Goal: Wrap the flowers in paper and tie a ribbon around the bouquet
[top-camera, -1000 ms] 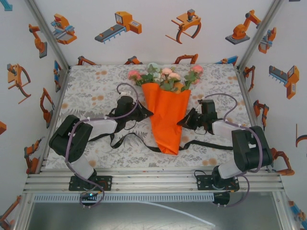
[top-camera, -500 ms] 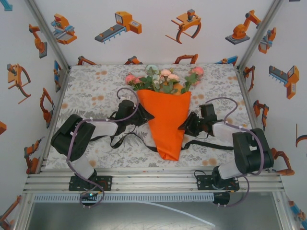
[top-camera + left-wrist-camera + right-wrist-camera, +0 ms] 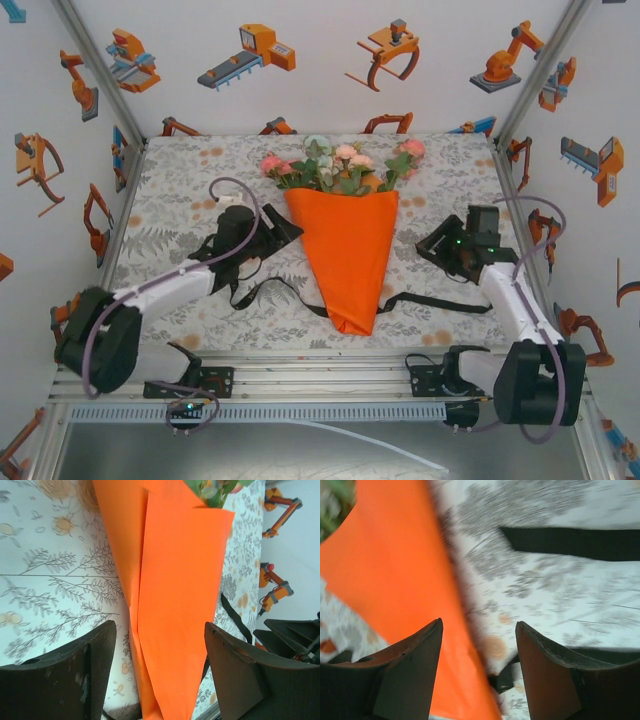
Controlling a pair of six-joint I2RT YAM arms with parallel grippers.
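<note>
The bouquet (image 3: 347, 250) is an orange paper cone lying flat mid-table, point toward the arms. Pink, white and green flowers (image 3: 340, 165) spill from its wide far end. The black ribbon (image 3: 440, 300) lies across the cloth under the cone's lower part, its ends trailing left and right. My left gripper (image 3: 283, 228) sits open just left of the cone, off the paper. In the left wrist view the paper (image 3: 180, 605) lies beyond the spread left gripper (image 3: 160, 630). My right gripper (image 3: 425, 245) hovers open to the cone's right. In its view the right gripper (image 3: 479, 630) frames paper (image 3: 390, 570) and ribbon (image 3: 575, 542).
The floral tablecloth (image 3: 180, 190) covers the table, boxed in by white walls with robot prints and slanted metal posts (image 3: 95, 60). An aluminium rail (image 3: 320, 375) runs along the near edge by the arm bases. Grey-purple cables loop above both wrists.
Both arms have drawn back outward from the cone, the left to the left, the right to the right and up. The cone now lies flat and free of both grippers.
</note>
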